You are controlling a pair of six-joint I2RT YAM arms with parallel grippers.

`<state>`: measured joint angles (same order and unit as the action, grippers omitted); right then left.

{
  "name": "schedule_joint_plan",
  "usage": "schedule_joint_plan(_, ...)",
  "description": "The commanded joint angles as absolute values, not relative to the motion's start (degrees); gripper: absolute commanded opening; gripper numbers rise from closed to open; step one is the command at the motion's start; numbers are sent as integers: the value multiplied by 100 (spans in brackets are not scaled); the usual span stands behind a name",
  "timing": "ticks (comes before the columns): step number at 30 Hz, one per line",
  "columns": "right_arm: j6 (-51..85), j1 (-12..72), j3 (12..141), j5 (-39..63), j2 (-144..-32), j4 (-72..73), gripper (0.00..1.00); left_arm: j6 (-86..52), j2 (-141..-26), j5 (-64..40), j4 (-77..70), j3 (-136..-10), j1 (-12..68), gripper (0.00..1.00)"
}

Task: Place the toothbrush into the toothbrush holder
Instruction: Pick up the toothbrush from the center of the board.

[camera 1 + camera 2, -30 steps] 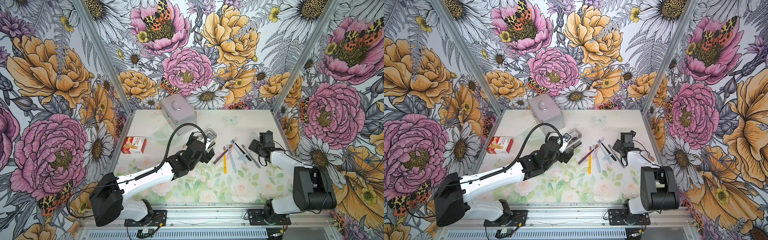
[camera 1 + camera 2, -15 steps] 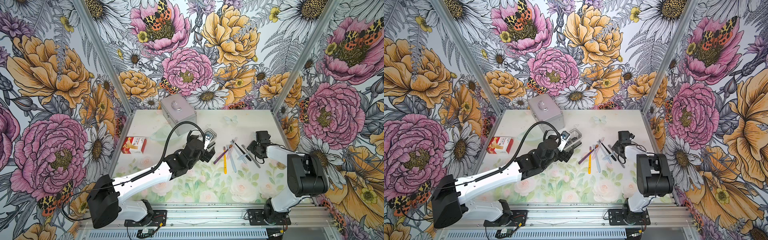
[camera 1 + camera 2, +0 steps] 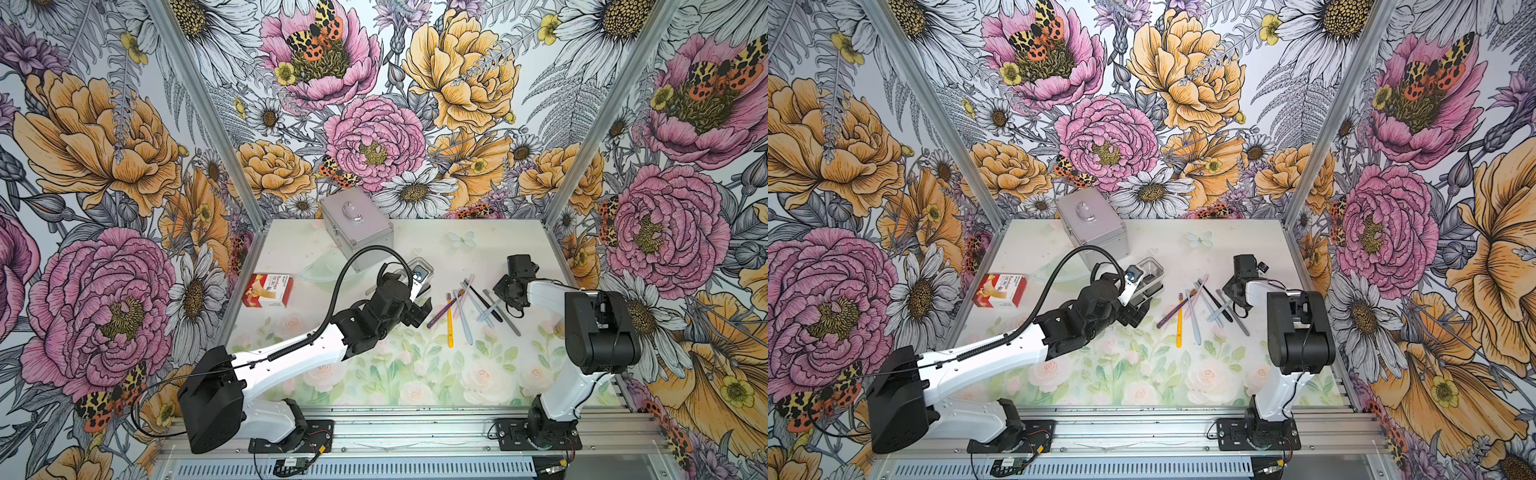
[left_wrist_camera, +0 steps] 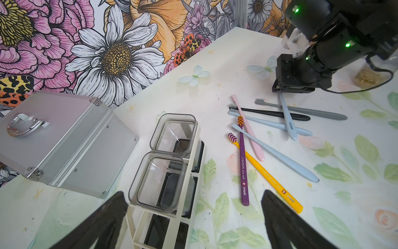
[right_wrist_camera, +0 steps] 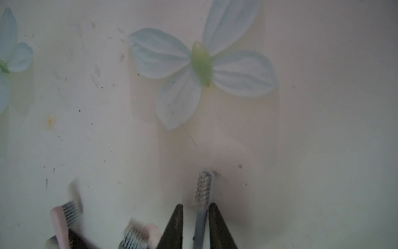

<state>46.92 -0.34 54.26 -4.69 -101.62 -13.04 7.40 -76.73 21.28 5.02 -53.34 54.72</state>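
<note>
The toothbrush holder, a white caddy with two clear square cups, stands by my left gripper, which is wide open and empty just over its near end. In both top views the left wrist half hides the holder. My right gripper is down on the pile of brushes. Its fingers are narrowed astride the neck of a light blue toothbrush. One finger touches the neck and a small gap shows at the other. From a top view, this toothbrush lies under the right gripper.
Purple, yellow, pink, black and grey toothbrushes lie crossed between the arms. A silver metal case stands behind the holder. A red box sits at the left edge.
The right jaws have narrowed from wide open to close round the light blue toothbrush's neck. The left arm has shifted slightly, still open.
</note>
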Motion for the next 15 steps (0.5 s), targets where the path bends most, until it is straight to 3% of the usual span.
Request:
schedule_joint_plan(1,4684,-117,5533,-202,-10479,-1501,22,624,-7553,1941,248,-5145,5449,99)
schedule_joint_plan(5,4531,-188,5685,29,-10614,-1529,0,574,-7436,1873,185,-5045,5447,99)
schedule_joint_plan(15,4301,-201,5714,298,-10560,-1521,0,414,-7570,1503,180,-5222,5409,99)
